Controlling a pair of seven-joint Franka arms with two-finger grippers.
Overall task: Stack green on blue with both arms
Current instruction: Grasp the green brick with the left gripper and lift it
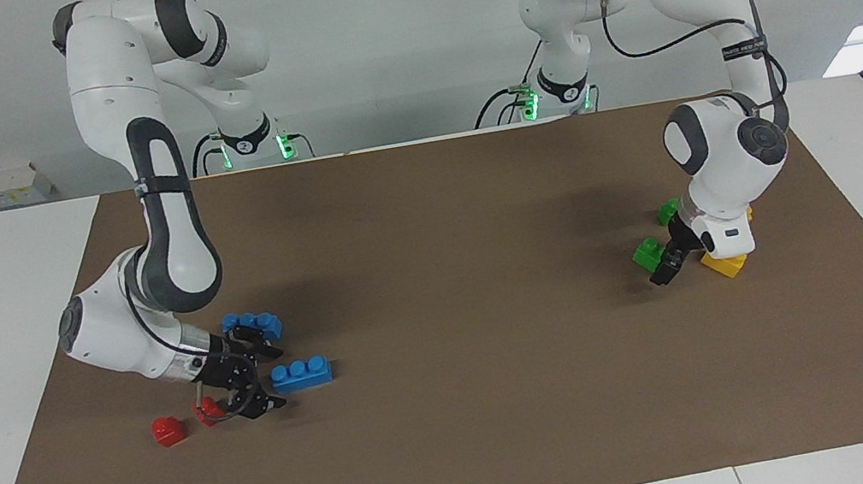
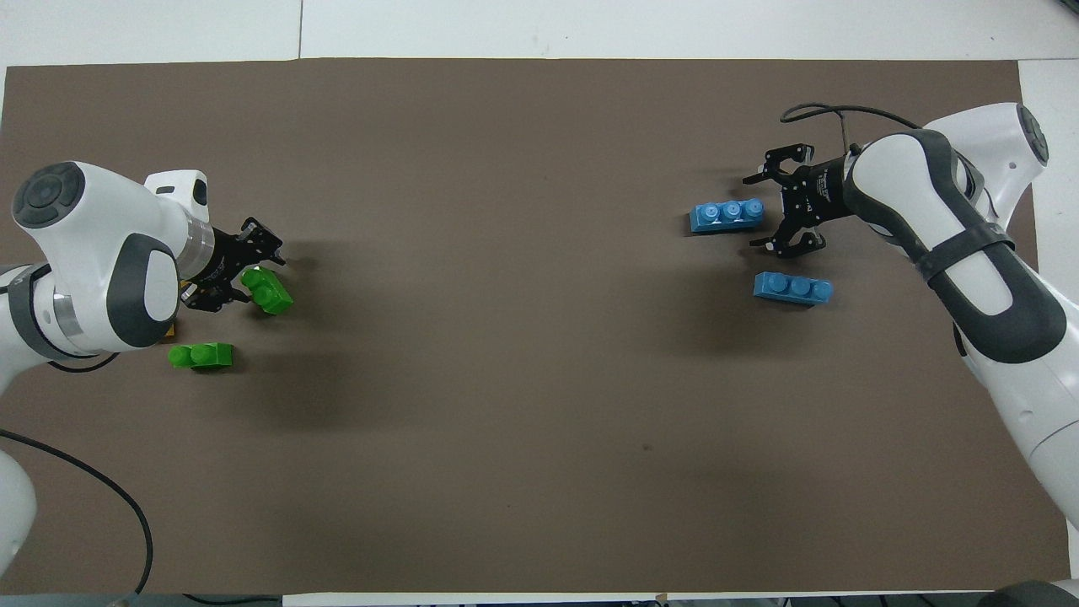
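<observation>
Two blue bricks lie toward the right arm's end of the table. My right gripper (image 1: 271, 380) (image 2: 753, 212) is open and low, its jaws level with the end of the blue brick (image 1: 302, 373) (image 2: 727, 215) that lies farther from the robots. The other blue brick (image 1: 252, 324) (image 2: 792, 288) lies nearer to the robots, partly hidden by that gripper in the facing view. At the left arm's end, my left gripper (image 1: 671, 266) (image 2: 240, 271) is down at a green brick (image 1: 648, 253) (image 2: 267, 291), right against it. A second green brick (image 1: 667, 211) (image 2: 201, 356) lies nearer to the robots.
Two small red bricks (image 1: 167, 431) lie beside the right gripper, toward the mat's edge. A yellow brick (image 1: 725, 262) sits under the left wrist. Everything rests on a brown mat (image 1: 454, 273).
</observation>
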